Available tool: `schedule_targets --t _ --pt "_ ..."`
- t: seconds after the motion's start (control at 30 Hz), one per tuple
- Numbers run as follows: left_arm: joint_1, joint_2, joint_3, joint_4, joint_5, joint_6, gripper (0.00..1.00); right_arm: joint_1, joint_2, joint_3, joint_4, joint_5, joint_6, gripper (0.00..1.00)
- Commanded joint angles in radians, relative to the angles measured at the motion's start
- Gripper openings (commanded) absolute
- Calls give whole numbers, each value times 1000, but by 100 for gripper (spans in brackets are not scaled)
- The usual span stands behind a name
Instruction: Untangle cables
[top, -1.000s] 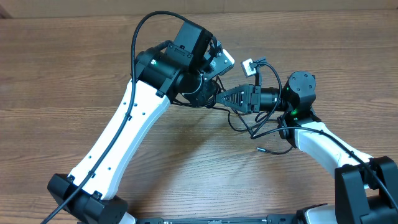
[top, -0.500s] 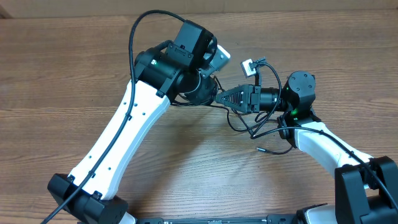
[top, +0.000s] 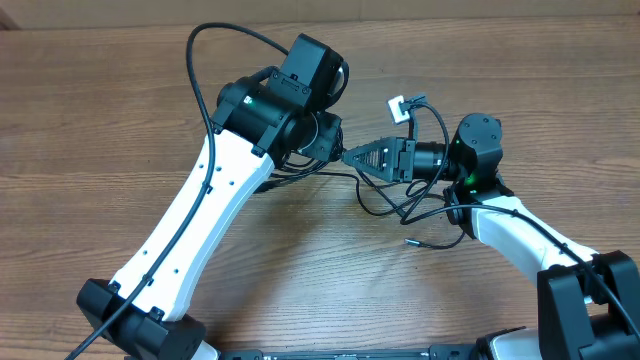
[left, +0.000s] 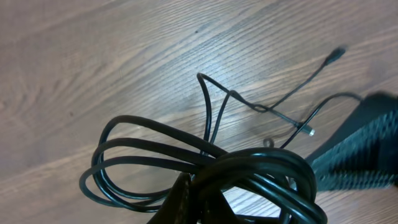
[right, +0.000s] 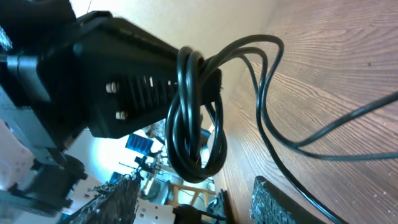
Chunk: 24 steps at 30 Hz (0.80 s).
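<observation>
Item: cables (left: 205, 163), thin black cords, several turns gathered into one crossed coil. Location: raised off the counter (top: 110, 130) near its middle, between the two arms. Loose lengths trail down onto the wood, one ending in a small plug (top: 409, 241). Holder: left fingers (left: 181, 198), pressed together on the coil where the turns cross, so that the loops hang from that one pinch. Second tool: right fingers (right: 273, 202), spread with nothing between them, level with the coil and just beside it, pointing toward the left wrist. Condition: tangle not yet undone; the turns lie over one another and no single strand stands clear. Step in hand, as judged: the right arm reaches in to take one strand and draw it out. Handling notes: choose a single outer turn or a free tail, not the whole bunch; close on it a little away from the left pinch; draw outward slowly, away from the left arm, with the left grip firm. Should the coil tighten, let go and try another strand. Risks: thin cord slipping from the pads; a plug catching in a loop.
</observation>
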Motion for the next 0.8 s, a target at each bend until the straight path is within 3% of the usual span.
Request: schedule_targets --t 0.0,0.1,0.27,0.37,0.57,0.77 --pt "-9 7 -1 -42 21 -323 4 28 -10 3 4 67 -119 55" --pt "-9 7 -1 -66 20 -407 4 40 -10 3 4 122 -175 47" --pt "-9 7 -1 -66 39 -420 4 40 -10 3 4 170 -180 34" --pt "-11 7 -1 -71 39 -519 4 41 -10 3 4 176 -180 22" --pt "-13 7 -1 -74 38 -564 5 42 -10 3 4 175 -179 4" --pt "-12 7 -1 -80 -33 -680 4 48 -10 3 -29 171 -171 4"
